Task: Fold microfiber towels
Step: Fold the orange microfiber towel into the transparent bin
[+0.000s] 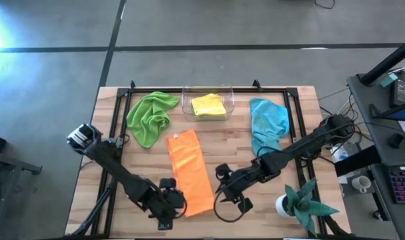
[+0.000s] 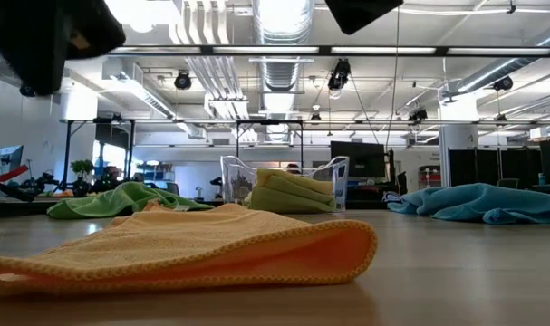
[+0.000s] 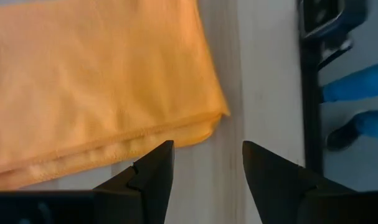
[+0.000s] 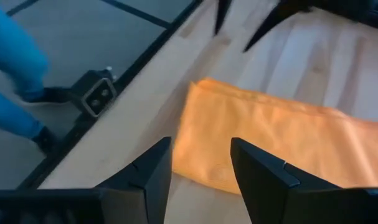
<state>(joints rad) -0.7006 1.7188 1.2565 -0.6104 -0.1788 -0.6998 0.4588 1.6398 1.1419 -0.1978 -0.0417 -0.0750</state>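
An orange microfiber towel (image 1: 189, 170) lies folded into a long strip at the table's middle, its doubled near end (image 3: 201, 121) flat on the wood. My left gripper (image 1: 172, 200) hovers open just off that end's corner (image 3: 207, 149). My right gripper (image 1: 223, 188) stands open to the strip's right, pointing at the same end (image 4: 201, 146). A lime green towel (image 1: 151, 117) and a light blue towel (image 1: 267, 123) lie crumpled at the far side. A folded yellow towel (image 1: 209, 105) sits in a clear bin (image 1: 230, 100).
A teal spiky plant in a white pot (image 1: 299, 203) stands at the near right corner, close to my right arm. A black frame (image 1: 119, 127) runs along the table's edges. A person's blue-clad legs (image 4: 14, 62) show beyond the near edge. Bare wood lies around the orange strip.
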